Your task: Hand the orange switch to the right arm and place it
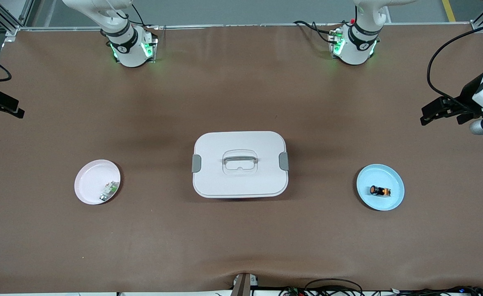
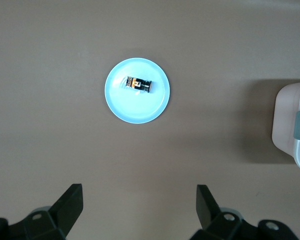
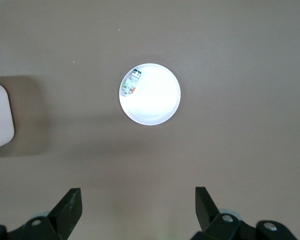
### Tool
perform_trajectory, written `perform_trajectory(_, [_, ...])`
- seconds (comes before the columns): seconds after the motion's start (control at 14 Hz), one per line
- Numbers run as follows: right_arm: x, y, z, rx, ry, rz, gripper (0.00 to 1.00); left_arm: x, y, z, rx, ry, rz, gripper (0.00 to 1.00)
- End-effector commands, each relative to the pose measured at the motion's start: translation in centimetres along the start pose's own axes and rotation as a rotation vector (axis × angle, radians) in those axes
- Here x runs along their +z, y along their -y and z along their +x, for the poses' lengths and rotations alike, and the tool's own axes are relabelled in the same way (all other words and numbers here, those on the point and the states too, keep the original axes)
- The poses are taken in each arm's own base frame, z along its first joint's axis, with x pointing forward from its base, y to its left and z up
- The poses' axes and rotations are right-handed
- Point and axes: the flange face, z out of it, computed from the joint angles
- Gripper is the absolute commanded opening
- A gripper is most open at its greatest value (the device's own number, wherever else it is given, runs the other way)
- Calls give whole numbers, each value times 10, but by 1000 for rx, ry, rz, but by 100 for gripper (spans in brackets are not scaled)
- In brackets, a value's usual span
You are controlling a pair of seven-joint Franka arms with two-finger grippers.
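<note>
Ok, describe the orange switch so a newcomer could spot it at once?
Start at the white lidded box mid-table, then look toward the left arm's end for the light blue plate. The orange switch lies on it: a tiny black block with an orange cap, unlike the white-and-green part on the pink plate.

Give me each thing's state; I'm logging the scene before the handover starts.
orange switch: lying on its side in the blue plate, untouched
white-and-green part: lying in the pink plate
white box: lid on
left hand: open, empty, high over the table
right hand: open, empty, high over the table
</note>
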Motion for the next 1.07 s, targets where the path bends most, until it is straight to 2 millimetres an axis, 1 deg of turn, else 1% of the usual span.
perform_trajectory(0.0, [-6,2,-1,6,-17,2,100,2,3,4,22,9,-3,100])
perform_trajectory(0.14, [-5,3,0,8,-19,31,100,6,1,6,24,12,-2,100])
perform_trajectory(0.28, [-6,2,0,10,-22,47,100,24,-2,17,29,29,-7,100])
perform_trajectory(0.36, [-5,3,0,8,-20,45,100,38,-3,22,31,50,-8,100])
perform_trajectory(0.5, [-4,1,-1,11,-14,44,100,60,2,32,25,82,-11,100])
perform_trajectory(1.0, [-4,-2,-1,14,-13,38,100,137,2,69,78,100,-27,100])
